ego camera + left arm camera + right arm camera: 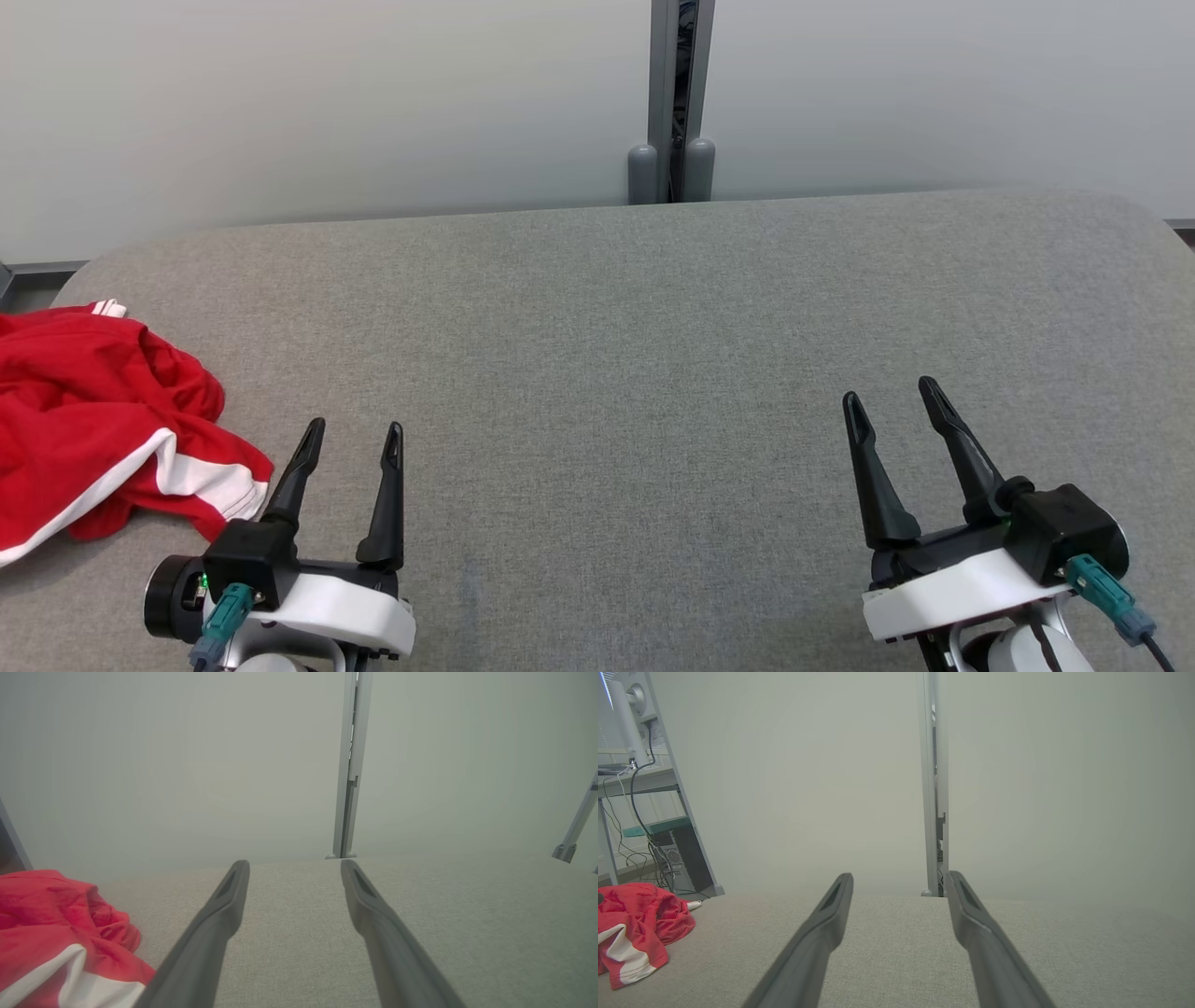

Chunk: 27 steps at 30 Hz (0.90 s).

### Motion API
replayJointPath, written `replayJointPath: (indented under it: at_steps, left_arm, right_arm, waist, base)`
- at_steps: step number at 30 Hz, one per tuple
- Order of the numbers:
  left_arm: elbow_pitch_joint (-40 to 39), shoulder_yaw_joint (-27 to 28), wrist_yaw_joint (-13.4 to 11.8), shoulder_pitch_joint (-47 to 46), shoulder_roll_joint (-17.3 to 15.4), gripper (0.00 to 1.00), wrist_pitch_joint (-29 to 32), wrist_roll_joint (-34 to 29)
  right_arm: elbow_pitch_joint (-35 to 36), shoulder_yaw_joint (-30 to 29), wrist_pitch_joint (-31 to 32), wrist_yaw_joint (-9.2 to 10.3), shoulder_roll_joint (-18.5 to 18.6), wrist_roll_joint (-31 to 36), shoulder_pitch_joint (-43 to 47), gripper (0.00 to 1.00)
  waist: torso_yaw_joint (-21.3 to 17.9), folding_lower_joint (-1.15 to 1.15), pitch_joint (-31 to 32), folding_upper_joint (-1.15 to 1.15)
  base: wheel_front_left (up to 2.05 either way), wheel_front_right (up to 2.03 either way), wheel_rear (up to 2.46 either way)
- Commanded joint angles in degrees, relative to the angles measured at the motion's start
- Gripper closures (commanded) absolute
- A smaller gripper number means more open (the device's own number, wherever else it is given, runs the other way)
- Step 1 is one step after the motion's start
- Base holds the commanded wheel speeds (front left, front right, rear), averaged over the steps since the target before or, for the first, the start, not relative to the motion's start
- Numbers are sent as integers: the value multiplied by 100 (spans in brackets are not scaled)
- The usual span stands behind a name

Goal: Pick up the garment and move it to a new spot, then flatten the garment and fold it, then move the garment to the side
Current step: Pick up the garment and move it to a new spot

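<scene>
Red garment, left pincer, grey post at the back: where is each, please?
red garment point(103, 420), head view, middle of the crumpled cloth.
left pincer point(356, 429), head view, midway between its two fingertips.
grey post point(661, 93), head view, its upright shaft.

1. Look at your left gripper point(357, 427): two long, tapering black fingers point(294, 476), each with a slot near its tip.
2. Behind them you've got a boxy black housing point(250, 558), a small green light point(202, 583) and a smooth white shell point(341, 611).
3. A teal connector point(224, 611) plugs in there.
4. Now your right gripper point(888, 390), same build: black fingers, white shell, and a teal connector feeding a dark cable point(1156, 653).
</scene>
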<state>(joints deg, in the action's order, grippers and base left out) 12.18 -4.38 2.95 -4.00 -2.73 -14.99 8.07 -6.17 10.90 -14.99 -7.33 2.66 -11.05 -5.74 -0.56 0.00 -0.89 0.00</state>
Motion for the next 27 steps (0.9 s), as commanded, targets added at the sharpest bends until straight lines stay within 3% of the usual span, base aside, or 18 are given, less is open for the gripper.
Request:
replayJointPath:
  at_steps: [1, 12, 27]
  left_arm:
    - [-7, 20, 3, -32, -30, 0, -24, -40]
    - [-79, 2, -52, -47, -30, 0, -24, -67]
    - [-263, -7, -163, 84, -28, 0, -24, 31]
  right_arm:
    - [-4, -13, -34, -29, 43, -34, 42, 0]
    - [-22, 29, -34, -29, 41, 20, 82, 0]
    - [-32, 107, -33, -23, 40, 41, 145, 0]
  waist:
    - [8, 0, 4, 0]
    - [196, 0, 23, 0]
    - [1156, 0, 29, 0]
  base:
    - [0, 0, 0]
    - [0, 0, 0]
    - [0, 0, 0]
